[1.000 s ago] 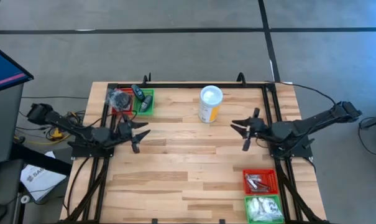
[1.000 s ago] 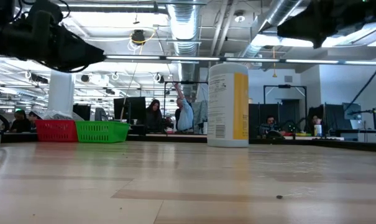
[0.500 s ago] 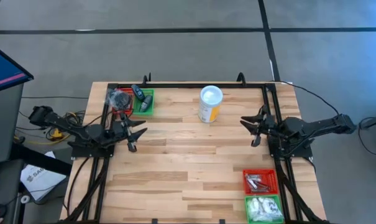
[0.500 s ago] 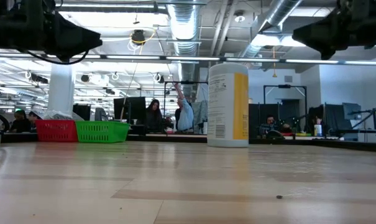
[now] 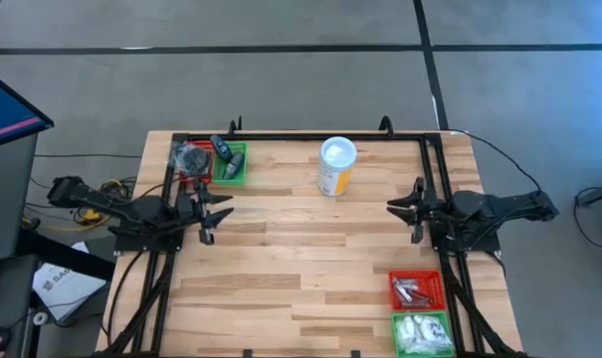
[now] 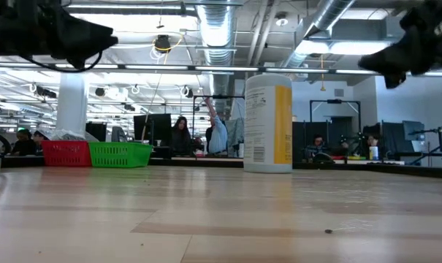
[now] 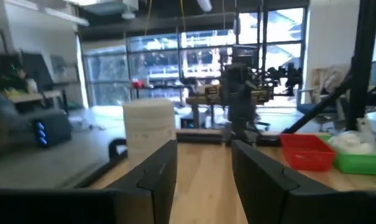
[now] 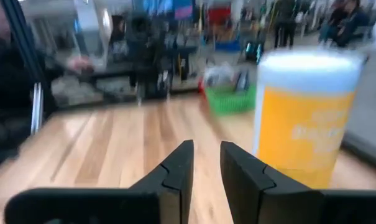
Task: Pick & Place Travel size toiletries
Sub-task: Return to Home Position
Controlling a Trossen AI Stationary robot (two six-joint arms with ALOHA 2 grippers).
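The travel size toiletries lie in four small baskets. At the far left a red basket (image 5: 189, 161) holds a dark puck in clear wrap, and the green basket (image 5: 231, 161) beside it holds two small dark bottles. At the near right a red basket (image 5: 417, 290) holds silvery tubes and a green basket (image 5: 422, 333) holds white packets. My left gripper (image 5: 219, 214) hovers open by the table's left edge, nothing between its fingers (image 7: 156, 171). My right gripper (image 5: 405, 211) hovers by the right edge, its fingers (image 8: 178, 165) a narrow gap apart around nothing.
A tall yellow canister with a white lid (image 5: 336, 166) stands upright at the far middle of the wooden table (image 5: 301, 268). A black frame rail (image 5: 310, 135) runs along the far edge. People and desks show in the room beyond.
My right gripper has drawn back toward the table's right edge and sunk a little, away from the canister. My left gripper has tipped its fingers upward a little, staying near the left edge. The baskets and the canister have kept still.
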